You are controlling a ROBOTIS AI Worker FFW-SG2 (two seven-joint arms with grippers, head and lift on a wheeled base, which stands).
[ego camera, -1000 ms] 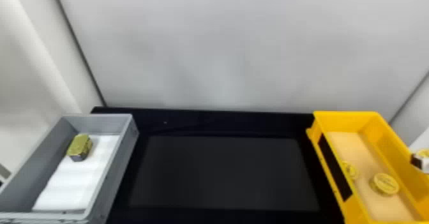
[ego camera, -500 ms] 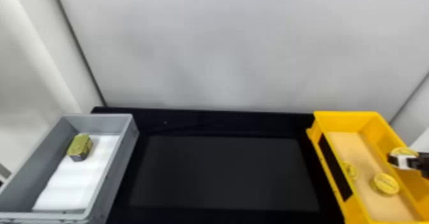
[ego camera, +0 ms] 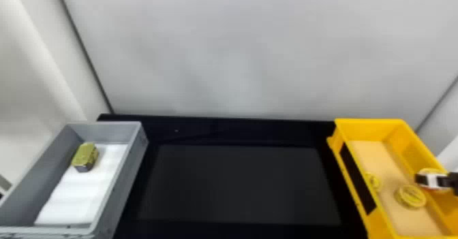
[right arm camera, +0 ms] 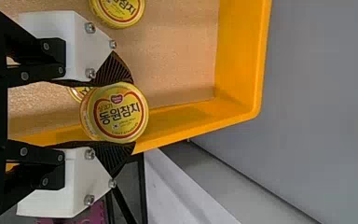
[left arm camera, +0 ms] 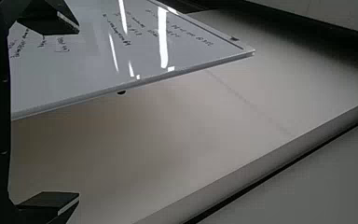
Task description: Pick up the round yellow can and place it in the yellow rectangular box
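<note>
Wall [ego camera: 238,51]: pale, rising behind my black bench [ego camera: 238,229].
Yellow box [ego camera: 368,129]: at the bench's right edge, tan floor inside.
Round can [right arm camera: 121,112]: here's the one, pinched in my right gripper [ego camera: 432,180], a finger on each side, its lid facing the right wrist camera. It's up by the yellow box's right side and overlaps the rim in the wrist view; I can't tell whether all of it is over the inside.
Other cans: one [ego camera: 410,196] on the floor, another [ego camera: 373,181] by the left side, partly hidden.
Grey box [ego camera: 126,190]: bench's left edge, a gold-topped block [ego camera: 85,156] on white padding [ego camera: 80,194] near the far left corner.
Left gripper [left arm camera: 77,116]: fingers spread, nothing between, whiteboard [left arm camera: 88,60] beyond.
</note>
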